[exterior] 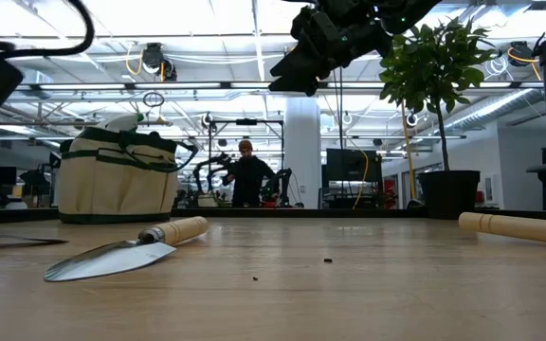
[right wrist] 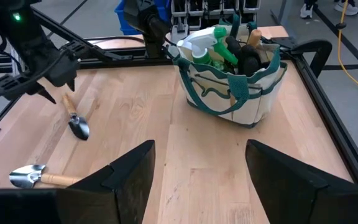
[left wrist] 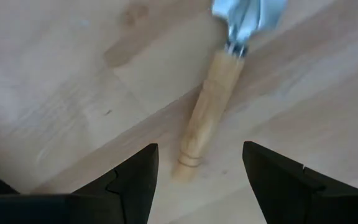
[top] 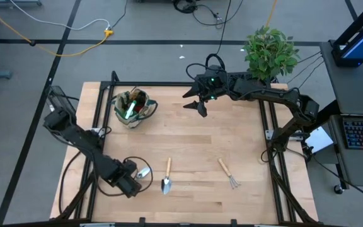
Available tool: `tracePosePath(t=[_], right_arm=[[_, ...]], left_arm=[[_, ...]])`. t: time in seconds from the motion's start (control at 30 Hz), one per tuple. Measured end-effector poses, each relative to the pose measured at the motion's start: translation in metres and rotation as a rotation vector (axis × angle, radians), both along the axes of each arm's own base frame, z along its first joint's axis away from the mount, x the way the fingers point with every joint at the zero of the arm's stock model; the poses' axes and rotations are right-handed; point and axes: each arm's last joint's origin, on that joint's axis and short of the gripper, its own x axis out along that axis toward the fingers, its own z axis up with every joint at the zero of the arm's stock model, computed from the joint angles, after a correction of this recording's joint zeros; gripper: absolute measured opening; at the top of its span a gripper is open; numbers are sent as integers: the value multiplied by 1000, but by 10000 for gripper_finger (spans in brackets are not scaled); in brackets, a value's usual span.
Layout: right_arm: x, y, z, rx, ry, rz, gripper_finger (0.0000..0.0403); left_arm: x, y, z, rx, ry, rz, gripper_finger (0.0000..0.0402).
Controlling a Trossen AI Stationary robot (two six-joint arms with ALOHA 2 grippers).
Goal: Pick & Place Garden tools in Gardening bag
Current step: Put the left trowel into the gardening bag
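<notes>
A: Left gripper (top: 133, 183), where?
B: Low at the near-left of the pale wooden table (top: 194, 120). Fingers part open, nothing held. Its wrist view shows a wooden-handled silver trowel (left wrist: 219, 93) lying flat, the handle end in line with the gap between the fingers (left wrist: 132, 180). Blade is cut off at the frame edge. From above only the shiny blade (top: 144, 171) pokes out beside the gripper; the handle is hidden under it.

A: Touching the handle?
B: Can't tell; the fingertips look short of it.

A: Right gripper (top: 197, 101)?
B: Up in the air over the far middle of the table, fingers apart, empty. In the low view it's a dark shape (exterior: 306, 62) cropped at the top.

A: Bag?
B: Round tan fabric tote with dark green trim (top: 134, 107), far-left of the table, upright. Already holds a green spray bottle (right wrist: 207, 46) and dark-handled things; those are bunched up, can't sort them.

A: Loose tools?
B: Second wooden-handled trowel (top: 167, 176) near-centre, flat. Wooden-handled fork rake (top: 227, 173) to its right, well apart. Low view shows just the rake's handle end (exterior: 515, 227).

A: Else?
B: Leafy green potted plant (top: 270, 50) at the far-right corner. A person (exterior: 246, 175) in the room behind, too small for detail.
</notes>
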Motion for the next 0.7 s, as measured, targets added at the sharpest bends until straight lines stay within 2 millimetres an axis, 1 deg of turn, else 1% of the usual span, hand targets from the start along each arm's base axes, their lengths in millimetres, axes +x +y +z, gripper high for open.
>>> tracePosePath(t=[0.17,0.4,0.5,0.7], right_arm=[[0,0,0,0,0,-1,242],[0,0,1,4,-7,-3,242],[1,0,2,10,-14,-8,242],[2,-1,4,15,-43,-15,242]], left_arm=[[-5,-11,-12,-5,62,-73,241],[-14,-25,-28,29,97,-155,238],[-14,-31,-34,36,91,-176,218],[-12,-32,-38,82,29,-180,153]])
